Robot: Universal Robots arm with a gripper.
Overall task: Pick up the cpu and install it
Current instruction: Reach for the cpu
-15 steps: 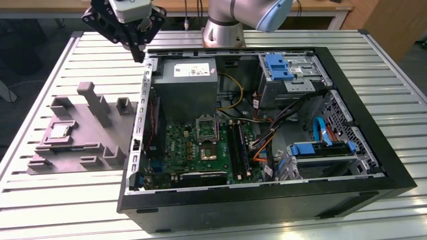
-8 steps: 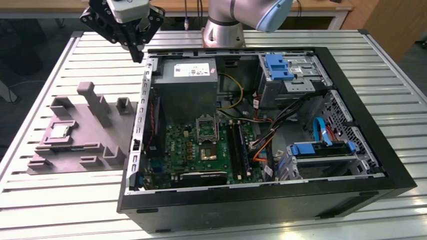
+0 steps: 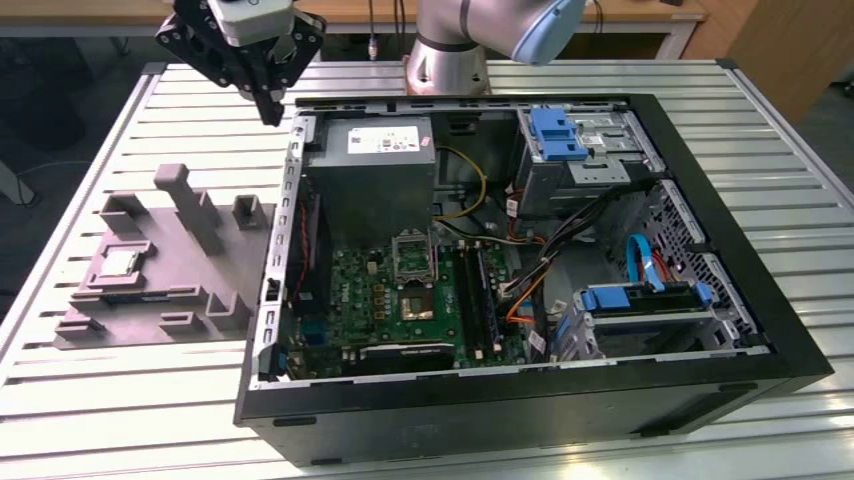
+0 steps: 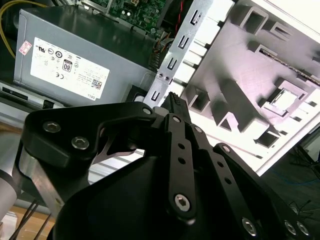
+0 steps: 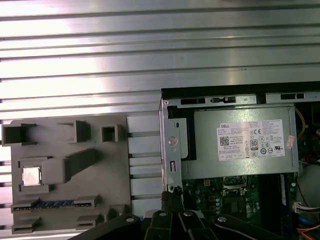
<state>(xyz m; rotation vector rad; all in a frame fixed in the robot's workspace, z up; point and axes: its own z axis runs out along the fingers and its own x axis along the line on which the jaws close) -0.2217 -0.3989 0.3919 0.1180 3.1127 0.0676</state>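
The cpu (image 3: 118,262) lies flat in a tray (image 3: 134,322) pocket, so it should not slide. The gripper (image 3: 272,110) hangs high by the case (image 3: 534,410), jaws pressed together, holding nothing.

Open computer case (image 3: 534,420) on slatted table (image 3: 80,400), housing grey power supply (image 3: 380,170) and green motherboard (image 3: 387,300); grey moulded tray (image 3: 160,300) just beside.

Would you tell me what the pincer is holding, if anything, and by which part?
Nothing: the pincer hangs empty; the cpu lies in the tray.
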